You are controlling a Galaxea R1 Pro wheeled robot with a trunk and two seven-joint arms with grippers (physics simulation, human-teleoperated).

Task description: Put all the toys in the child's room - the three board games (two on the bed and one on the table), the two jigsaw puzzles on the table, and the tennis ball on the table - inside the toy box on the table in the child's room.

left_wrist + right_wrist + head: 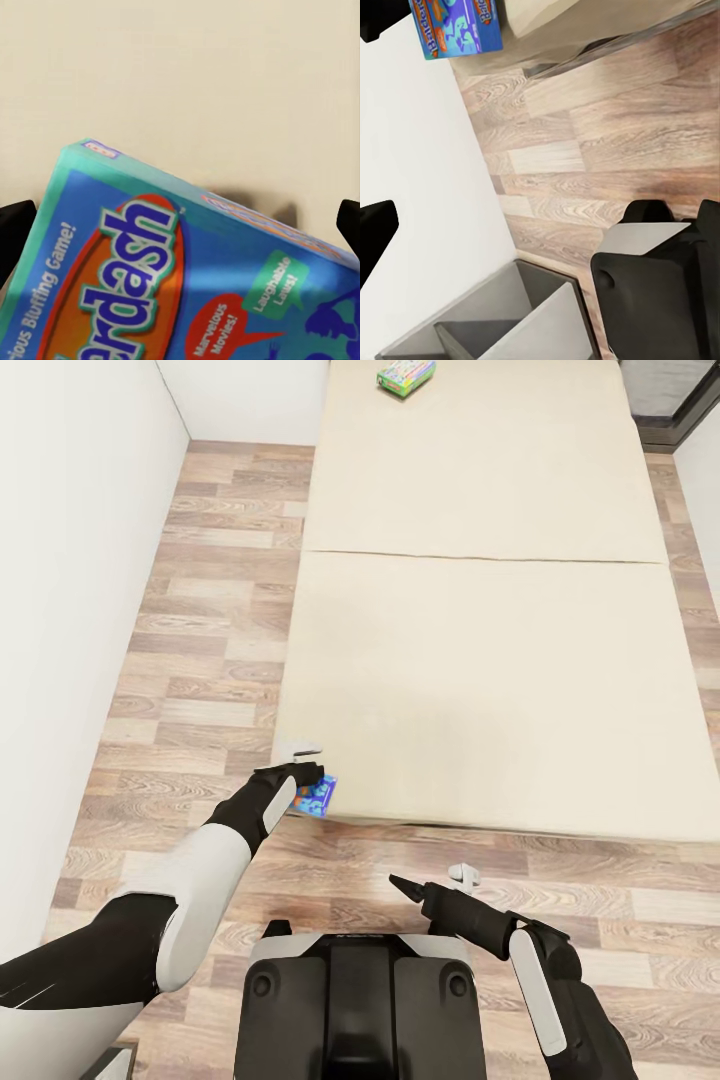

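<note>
One blue board game (pixel 316 796) sits under the open left tool (pixel 305 773) at the bed's (pixel 480 690) corner; right tool (pixel 432 880) spread, empty; next, carrying it to the toy box.

**Beige bed with two game boxes**

The bed (pixel 500 660) spans the view from centre to 3 o'clock, its plain mattress crossed by one seam. A white-green board game (pixel 405 376) lies at 12 o'clock near the far end. A blue board game (pixel 316 797) sits at the near corner, around 7 o'clock.
</note>
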